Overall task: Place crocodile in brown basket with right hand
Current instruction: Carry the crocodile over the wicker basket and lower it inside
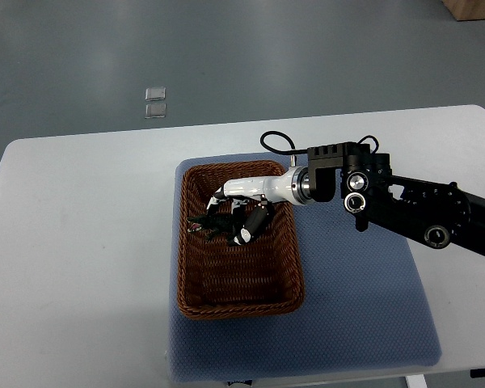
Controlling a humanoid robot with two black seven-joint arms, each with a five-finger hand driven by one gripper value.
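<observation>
A brown wicker basket sits on a blue-grey mat on the white table. My right hand reaches in from the right and hangs over the basket's upper half. Its fingers are curled around a small dark green crocodile, whose head sticks out to the left of the fingers. The crocodile is inside the basket's rim, at or just above the woven floor; I cannot tell whether it touches. The left arm does not show.
The blue-grey mat lies on the white table, with open mat to the basket's right. Grey floor lies beyond the table's far edge, with two small clear squares on it. A wooden object shows at the top right corner.
</observation>
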